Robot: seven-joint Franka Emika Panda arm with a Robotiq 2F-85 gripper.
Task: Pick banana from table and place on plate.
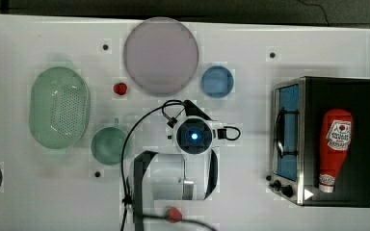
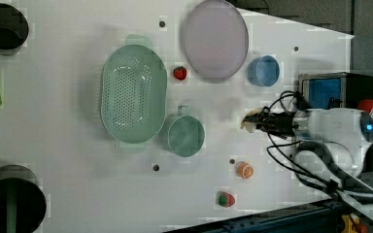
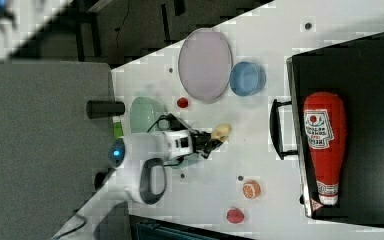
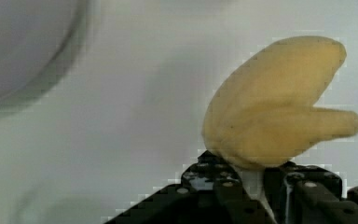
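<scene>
So the blue bowl [image 1: 217, 81] is the handy landmark here: it sits on the white tabletop [image 1: 38, 192] just beside the big lilac-grey plate [image 1: 161, 56], almost touching its rim, and the plate itself is bare. On the plate's far side from the bowl there's a red strawberry [image 1: 120, 88] near the rim, then a green perforated basket [image 1: 59, 107] further out, with a teal cup [image 1: 109, 145] next to the basket. Opposite the bowl on the other side, in the top view's right, is a toaster oven [image 1: 327, 139] with a ketchup bottle [image 1: 335, 149] lying on top of it. In the left view an orange slice [image 2: 245, 170] and another strawberry [image 2: 226, 199] sit well apart from the bowl, down by the near edge of the tabletop. Nothing stands between the gripper [image 2: 253, 121] and the plate, just open tabletop, and the bowl is off to one side of that gap. Now the fingers: they're drawn in fairly narrow and clamped on the banana [image 3: 221, 132], which is up off the tabletop, a short way from the blue bowl on the side toward the near edge of the tabletop. In the wrist view the banana [image 4: 279, 105] sticks out past the black fingers [image 4: 235, 196], pale yellow and stubby, with its base pinched between them.
</scene>
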